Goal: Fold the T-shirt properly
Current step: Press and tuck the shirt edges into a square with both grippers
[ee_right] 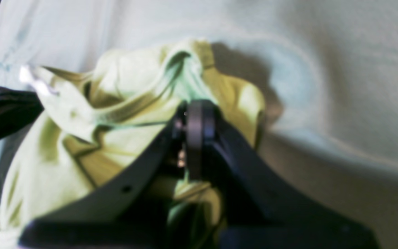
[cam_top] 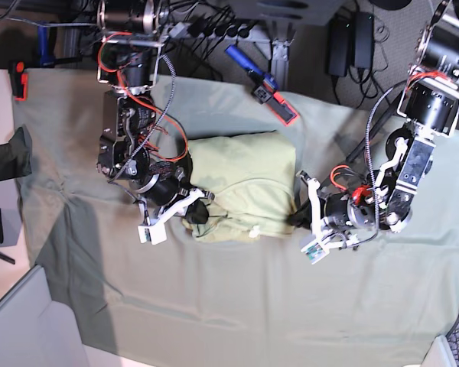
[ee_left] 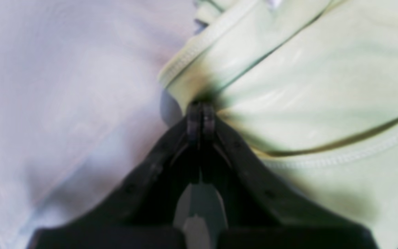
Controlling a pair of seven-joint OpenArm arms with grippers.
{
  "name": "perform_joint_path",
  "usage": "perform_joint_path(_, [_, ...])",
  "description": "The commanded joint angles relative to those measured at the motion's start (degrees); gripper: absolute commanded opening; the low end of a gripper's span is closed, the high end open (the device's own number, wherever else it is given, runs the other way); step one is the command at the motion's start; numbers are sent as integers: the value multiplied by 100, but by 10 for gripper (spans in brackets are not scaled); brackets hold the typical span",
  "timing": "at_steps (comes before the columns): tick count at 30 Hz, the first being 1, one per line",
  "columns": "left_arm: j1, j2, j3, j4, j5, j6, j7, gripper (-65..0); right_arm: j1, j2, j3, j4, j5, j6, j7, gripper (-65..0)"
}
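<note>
Your left hand is clamped on a hemmed edge of the T-shirt; your right hand is pinched shut on a bunched fold at the opposite side. The shirt lies between both hands on the grey-green cloth covering the worktop, partly folded, its long axis running away from the hands toward the far edge. Beyond it lies a blue-and-red tool. The base view shows that tool, and the left wrist view just its red end; the right wrist view shows the crumpling and a white tag.

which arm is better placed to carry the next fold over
Neither clearly. The left gripper and right gripper are both shut on opposite edges of the T-shirt, so a joint move seems likeliest.
</note>
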Motion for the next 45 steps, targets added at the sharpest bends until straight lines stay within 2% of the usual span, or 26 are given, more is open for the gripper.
perform_joint_path(1, [-127, -15, -42, 136, -153, 46, -17, -650, 48, 92, 20, 96, -249, 116, -188, -650])
perform_joint_path(11, [-125, -15, -42, 1687, -1198, -87, 1008, -650, 48, 92, 26, 1080, 245, 116, -468, -650])
perform_joint_path(14, [-125, -17, -42, 1928, -1388, -98, 1069, -650, 48, 92, 24, 1604, 286, 116, -640, -650])
perform_joint_path(16, [-125, -17, -42, 2020, -1545, -251, 1130, -650, 46, 92, 24, 1906, 317, 116, -833, -650])
perform_joint_path(21, [129, -15, -39, 2044, -2374, -674, 1655, -650, 2, 42, 24, 2282, 1025, 177, -1235, -650])
perform_joint_path(24, [538, -15, -31, 2044, -2253, -674, 1582, -650, -162, -118, 7, 2361, 1292, 269, -1384, -650])
perform_joint_path(29, [1078, 2, -28, 2015, -1484, -674, 804, -650, -518, -308, -343, 2258, 1307, 306, -1377, -650])
perform_joint_path(36, [1305, 20, 212, 1613, -1224, -674, 551, -650, -745, -216, -409, 1733, 409, 302, -1054, -650])
perform_joint_path(40, [1300, 63, 494, 1086, -813, -674, -26, -650, -739, -98, -409, 1202, 317, 304, -846, -650])
perform_joint_path(42, [1285, 149, 505, 802, -542, -674, -179, -650, -730, -98, -409, 955, 195, 304, -693, -650])
perform_joint_path(45, [1233, 243, 494, 518, -483, -674, -260, -650, -732, -101, -409, 741, 48, 304, -531, -650])
